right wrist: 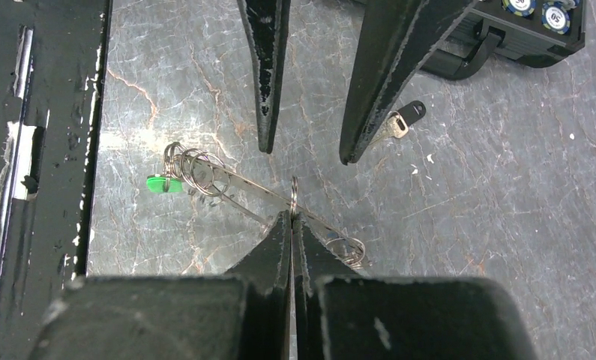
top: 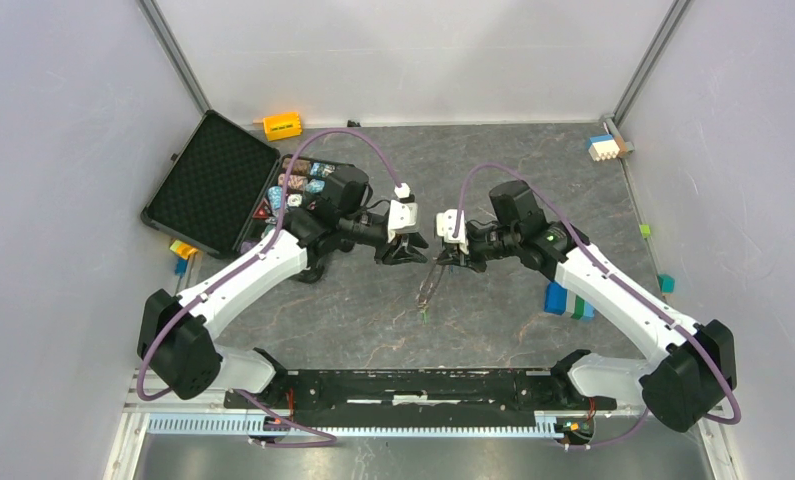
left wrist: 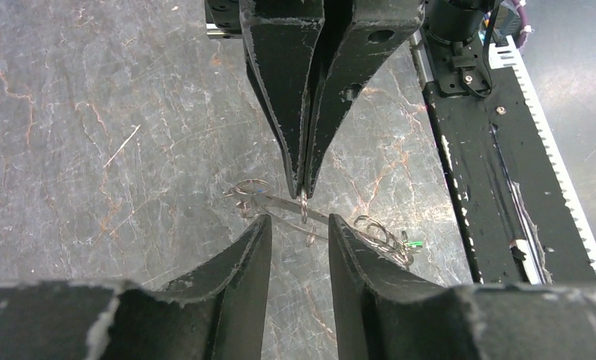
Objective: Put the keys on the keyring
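Pinching keyring, right gripper; left gripper parted; black key only in right-wrist view.

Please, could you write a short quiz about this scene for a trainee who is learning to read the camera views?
1. True or false: the right gripper is shut on the thin grey metal keyring.
2. Where is the small key with the black plastic head?
A: on the grey marbled table, beside a finger of the open left gripper
B: hanging from the keyring
C: between the right gripper's fingers
3. Fill in: the plastic key head at one end of the keyring is bright ____.

Key: 1 true; 2 A; 3 green.
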